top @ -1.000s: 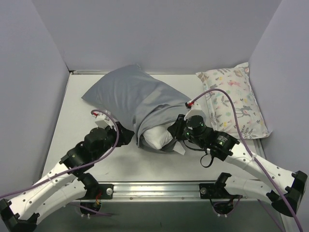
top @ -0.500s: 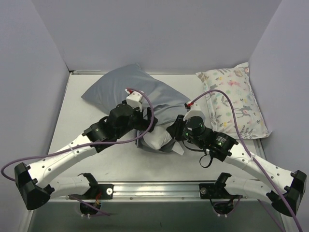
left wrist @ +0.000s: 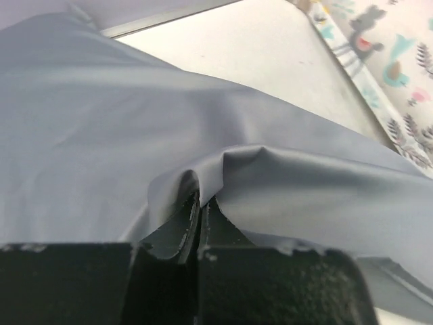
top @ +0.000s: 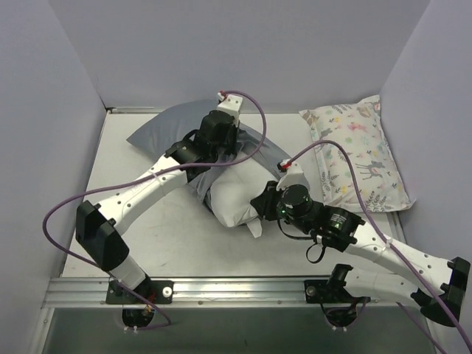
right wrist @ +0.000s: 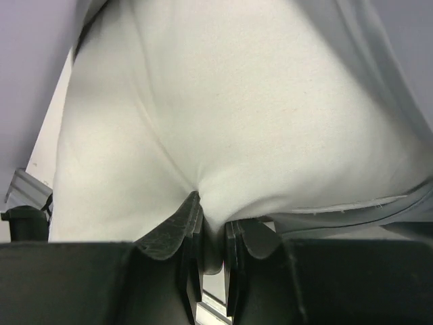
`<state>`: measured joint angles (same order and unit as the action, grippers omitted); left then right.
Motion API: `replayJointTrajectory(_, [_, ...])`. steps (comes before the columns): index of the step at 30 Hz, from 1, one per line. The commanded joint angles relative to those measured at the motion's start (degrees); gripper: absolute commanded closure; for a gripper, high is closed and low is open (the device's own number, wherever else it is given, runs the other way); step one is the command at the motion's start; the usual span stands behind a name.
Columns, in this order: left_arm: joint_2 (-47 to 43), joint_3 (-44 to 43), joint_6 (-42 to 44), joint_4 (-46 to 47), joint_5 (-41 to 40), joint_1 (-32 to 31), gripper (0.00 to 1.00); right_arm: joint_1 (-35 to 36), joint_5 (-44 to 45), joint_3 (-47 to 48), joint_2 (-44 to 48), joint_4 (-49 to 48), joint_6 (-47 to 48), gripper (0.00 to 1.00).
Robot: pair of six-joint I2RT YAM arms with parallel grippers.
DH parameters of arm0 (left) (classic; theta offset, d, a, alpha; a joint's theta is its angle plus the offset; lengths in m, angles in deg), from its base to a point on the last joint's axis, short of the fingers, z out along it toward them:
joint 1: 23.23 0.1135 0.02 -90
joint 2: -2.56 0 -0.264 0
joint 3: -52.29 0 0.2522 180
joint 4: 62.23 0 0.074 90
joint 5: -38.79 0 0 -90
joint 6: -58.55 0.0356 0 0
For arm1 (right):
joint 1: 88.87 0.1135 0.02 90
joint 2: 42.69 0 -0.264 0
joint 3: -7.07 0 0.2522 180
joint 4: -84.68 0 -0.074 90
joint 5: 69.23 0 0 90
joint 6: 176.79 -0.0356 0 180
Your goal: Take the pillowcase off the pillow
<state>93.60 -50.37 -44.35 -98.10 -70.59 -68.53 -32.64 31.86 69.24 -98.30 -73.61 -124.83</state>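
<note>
The grey pillowcase (top: 166, 131) lies bunched at the back left of the table and still covers the far end of the pillow. The pillow's white near end (top: 232, 195) bulges out of the case's mouth. My left gripper (top: 220, 156) reaches over the case from the left and is shut on a pinched ridge of grey pillowcase (left wrist: 101, 122), the fold rising between the left gripper's (left wrist: 201, 203) jaws. My right gripper (top: 259, 203) is shut on the pillow's near right corner. In the right wrist view white pillow (right wrist: 237, 101) cloth is puckered into the right gripper (right wrist: 211, 223).
A smaller pillow printed with pastel animals (top: 361, 151) lies along the right wall and shows at the top right of the left wrist view (left wrist: 396, 61). Grey walls close in the white table (top: 110, 192) on three sides. A metal rail (top: 236, 289) runs along the near edge.
My left arm swung from the near left up over the pillow, then shut on the pillowcase farther back. More white pillow shows. The right gripper kept its hold and shifted slightly nearer.
</note>
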Motion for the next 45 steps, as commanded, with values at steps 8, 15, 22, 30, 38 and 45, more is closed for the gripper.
replayJointTrajectory(8, [5.5, -0.6, -8.1, 3.2, -6.4, 16.2, 1.0, 4.0, 3.4, 2.1, 6.9, -2.6, 3.1, 1.0])
replayJointTrajectory(15, [-4.4, 11.6, -7.8, 7.2, 1.3, 10.9, 0.99, 0.1, 0.3, 12.7, -0.3, 1.0, 6.4, 1.0])
replayJointTrajectory(22, [-17.3, 17.8, -5.6, 6.9, 4.2, 6.5, 0.4, -7.0, -10.6, 20.5, -4.4, 5.7, 6.8, 1.0])
replayJointTrajectory(30, [-28.7, 13.8, 0.3, 0.8, 1.2, -1.4, 0.08, -7.7, -13.4, 21.8, -6.2, 6.6, 6.6, 1.0])
replayJointTrajectory(38, [-37.2, 17.4, 7.8, -0.6, -6.4, -17.4, 0.06, -8.7, -15.9, 27.4, -9.2, 8.4, 6.6, 1.0])
replayJointTrajectory(45, [-35.4, 23.7, 19.9, 5.6, -19.2, -32.5, 0.03, -9.7, -19.0, 31.0, -11.6, 9.4, 4.8, 1.0])
